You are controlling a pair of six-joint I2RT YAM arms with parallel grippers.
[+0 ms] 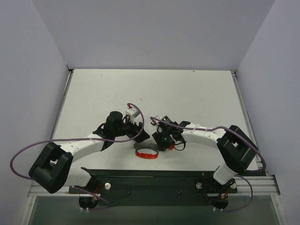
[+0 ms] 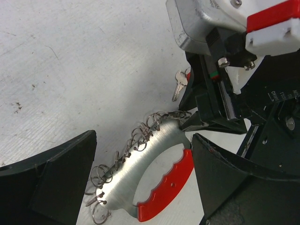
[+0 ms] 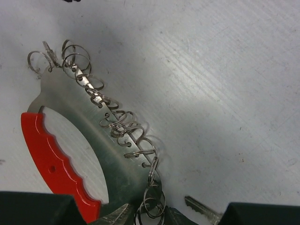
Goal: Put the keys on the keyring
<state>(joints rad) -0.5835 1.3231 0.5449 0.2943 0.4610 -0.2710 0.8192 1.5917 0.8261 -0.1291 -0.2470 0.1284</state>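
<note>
The keyring [image 2: 157, 152] lies flat on the white table, a silver crescent plate with a red scalloped arc and several small wire rings along its toothed edge. My left gripper [image 2: 145, 187] stands open over it, one black finger [image 2: 56, 183] well to its left, the other beside the red arc's end. My right gripper [image 3: 150, 216] is closing at the plate's tip, with the last small rings of the keyring [image 3: 93, 136] between its fingertips [image 3: 117, 216]. A small silver key [image 2: 179, 84] lies on the table just beyond the right gripper; only its shaft [image 3: 201, 208] shows in the right wrist view.
From above, both arms meet over the keyring [image 1: 146, 153] near the table's front edge, left gripper [image 1: 139, 135] and right gripper [image 1: 162, 140] close together. Grey walls enclose the table on three sides. A black rail [image 1: 150, 180] runs along the front, and purple cables loop from each arm.
</note>
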